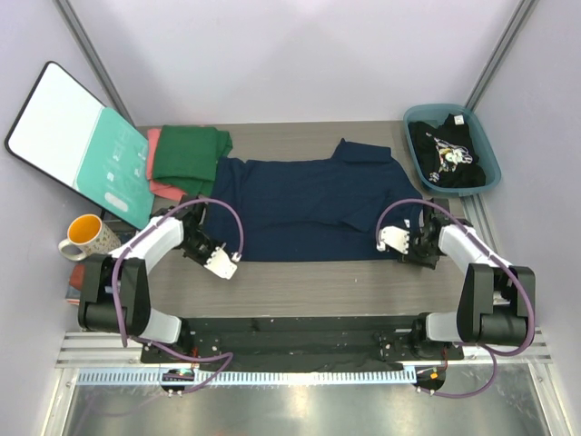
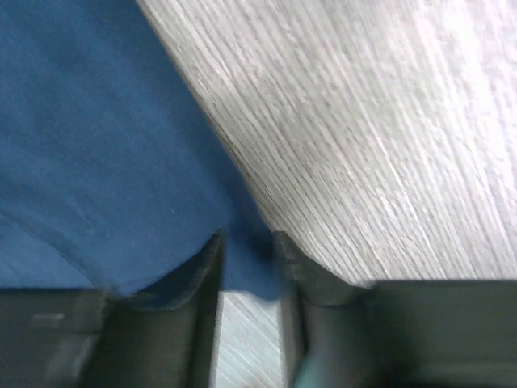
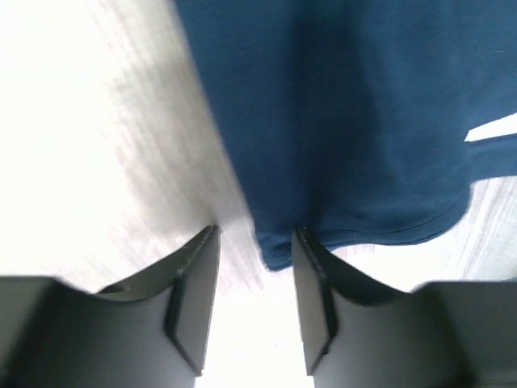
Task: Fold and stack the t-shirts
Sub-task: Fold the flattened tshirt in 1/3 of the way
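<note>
Navy cloth of the t-shirt (image 1: pixel 313 204) lies spread flat on the middle of the tabletop (image 1: pixel 309 282). Bent inward with its wrist low, the left arm (image 1: pixel 150 243) reaches the shirt's near-left corner. The left end effector (image 2: pixel 246 242) is released, its fingers parted with the corner loose between them. Opposite, the right arm (image 1: pixel 467 247) mirrors that pose, and the right end effector (image 3: pixel 254 238) is likewise released around the near-right hem. At far left, a dark green tee (image 1: pixel 189 154) sits folded on a salmon-pink tee (image 1: pixel 152 150).
</note>
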Available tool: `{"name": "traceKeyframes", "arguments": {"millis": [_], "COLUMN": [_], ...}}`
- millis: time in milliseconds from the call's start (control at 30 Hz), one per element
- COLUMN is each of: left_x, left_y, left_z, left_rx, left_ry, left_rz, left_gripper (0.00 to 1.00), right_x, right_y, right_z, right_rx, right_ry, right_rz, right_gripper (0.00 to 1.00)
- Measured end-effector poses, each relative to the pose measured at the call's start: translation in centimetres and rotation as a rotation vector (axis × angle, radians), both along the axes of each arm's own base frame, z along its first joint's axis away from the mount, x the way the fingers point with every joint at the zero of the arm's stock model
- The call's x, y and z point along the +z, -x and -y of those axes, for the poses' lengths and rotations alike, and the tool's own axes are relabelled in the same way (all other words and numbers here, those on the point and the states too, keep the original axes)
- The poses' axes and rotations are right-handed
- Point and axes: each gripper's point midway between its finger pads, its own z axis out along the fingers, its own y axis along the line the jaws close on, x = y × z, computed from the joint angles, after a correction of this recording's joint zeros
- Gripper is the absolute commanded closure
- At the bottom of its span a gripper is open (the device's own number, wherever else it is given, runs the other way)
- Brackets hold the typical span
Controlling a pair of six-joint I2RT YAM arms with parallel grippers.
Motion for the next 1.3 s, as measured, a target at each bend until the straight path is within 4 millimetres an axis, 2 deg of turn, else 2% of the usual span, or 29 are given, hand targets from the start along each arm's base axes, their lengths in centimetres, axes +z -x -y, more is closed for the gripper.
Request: {"name": "traceKeyframes", "arguments": {"millis": [100,167,267,367,467,567,733,933,1300], "left_x": [1.0,2.0,4.4,6.9,7.6,6.8,4.0,1.1,0.6], "left_y": [0.3,0.3,-0.5,-2.3,-3.8,-4.8,-6.2,-7.2,-7.8], "left_z": [0.0,0.2,0.9,1.8,2.4,2.9,3.7,3.9,5.1], "left_rx": [0.004,0.011,0.031,0.059,0.082,0.096,0.098,0.127,0.123], "left_ry": [0.008,0.024,0.073,0.138,0.176,0.187,0.176,0.132,0.134], "left_rz": [0.015,0.045,0.122,0.221,0.266,0.263,0.24,0.2,0.218], "left_gripper": [0.53,0.48,0.44,0.45,0.5,0.59,0.68,0.73,0.74], "right_x": [0.8,2.1,4.9,8.1,9.2,7.8,4.3,3.4,2.9], "right_y": [0.7,0.0,-2.5,-5.6,-8.0,-9.6,-10.5,-10.8,-9.8], "right_z": [-0.4,-0.7,-1.2,-2.1,-3.2,-5.1,-9.4,-13.4,-15.7], "right_rx": [0.01,0.011,0.005,-0.003,0.007,0.039,0.127,0.217,0.281], "right_ry": [-0.021,-0.044,-0.086,-0.137,-0.167,-0.19,-0.21,-0.234,-0.247], "right_rz": [-0.048,-0.038,0.035,0.138,0.187,0.171,0.103,0.102,0.083], "right_gripper": [0.46,0.46,0.46,0.47,0.51,0.54,0.56,0.59,0.62]}}
